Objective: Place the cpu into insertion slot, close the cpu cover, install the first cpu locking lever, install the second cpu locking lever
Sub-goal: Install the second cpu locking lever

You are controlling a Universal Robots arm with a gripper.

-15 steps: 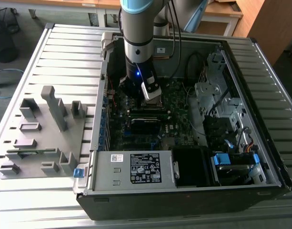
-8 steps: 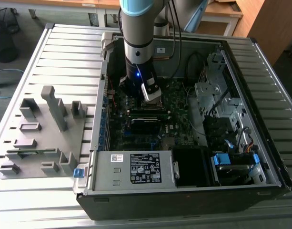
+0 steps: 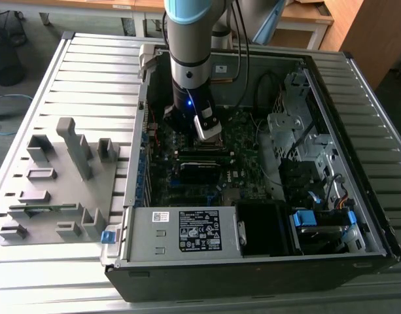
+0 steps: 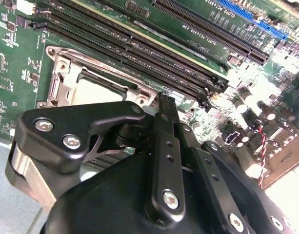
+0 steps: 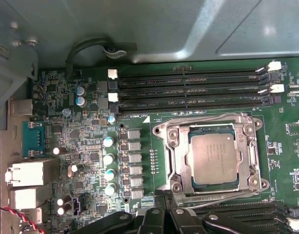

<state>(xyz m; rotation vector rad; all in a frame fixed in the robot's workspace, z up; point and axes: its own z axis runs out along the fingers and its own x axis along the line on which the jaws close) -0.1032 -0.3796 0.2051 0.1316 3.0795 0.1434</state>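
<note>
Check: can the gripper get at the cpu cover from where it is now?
Probably yes. The gripper hangs just beside the socket, and the cpu cover lies closed around the cpu with nothing above it; the memory slots alongside sit low.

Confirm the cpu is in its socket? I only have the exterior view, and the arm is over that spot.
Observer: Yes. In the first wrist view the cpu lies flat in the socket, silver top up.
Operator: Cover?
Observer: The cpu cover lies down around it, and the chip shows through its window.
Operator: Levers latched?
Observer: Wire levers run along two sides of the frame. I cannot tell whether they are hooked.
</note>
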